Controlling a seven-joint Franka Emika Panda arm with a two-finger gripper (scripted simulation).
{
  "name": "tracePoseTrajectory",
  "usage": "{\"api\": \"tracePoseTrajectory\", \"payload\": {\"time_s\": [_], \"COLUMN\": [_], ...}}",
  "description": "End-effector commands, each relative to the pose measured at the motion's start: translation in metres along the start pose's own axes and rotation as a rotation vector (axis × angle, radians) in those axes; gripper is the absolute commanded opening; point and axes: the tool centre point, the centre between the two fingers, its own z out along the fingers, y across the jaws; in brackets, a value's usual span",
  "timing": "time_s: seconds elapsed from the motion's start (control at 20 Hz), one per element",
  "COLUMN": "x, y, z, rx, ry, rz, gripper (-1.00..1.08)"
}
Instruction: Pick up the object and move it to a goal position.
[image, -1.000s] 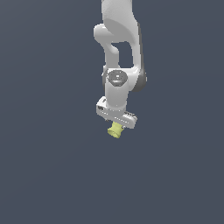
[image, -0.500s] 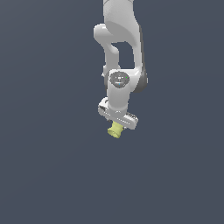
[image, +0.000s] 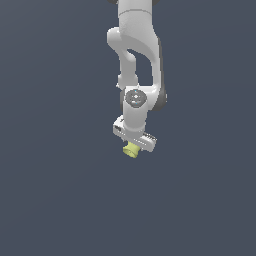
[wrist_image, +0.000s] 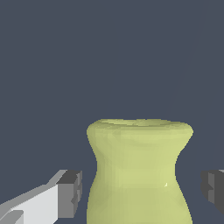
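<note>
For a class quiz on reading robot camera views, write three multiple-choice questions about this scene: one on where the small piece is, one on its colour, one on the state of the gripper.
1. Where is the spool-like object?
A. right under the gripper
B. far out at the exterior view's left edge
C. above the arm's elbow

2. What colour is the object?
A. red
B. pale yellow-green
C. black

3. How do the fingers stand in the wrist view?
A. pressed against the object
B. apart from it, a gap each side
C. out of view

Answers: 1 A, the exterior view shows it just below the hand. 2 B, both views show that colour. 3 B, background shows between each pad and the object's waist.
</note>
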Motion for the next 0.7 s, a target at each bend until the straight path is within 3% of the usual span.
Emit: {"api": "tracePoseTrajectory", "payload": {"time_s": [0.0,0.3,0.35,0.65], "x": [-0.0004,0.0004,0.0004,0.0004], "y": [0.0002,-0.0005,-0.0005,-0.0005], "z": [0.0115,0.0214,0.0214,0.0214], "rx": [0.0,0.0,0.0,0.0], "ry": [0.0,0.0,0.0,0.0], "rz": [0.001,0.002,0.002,0.002], "gripper": [1.0,1.0,-1.0,-1.0]}}
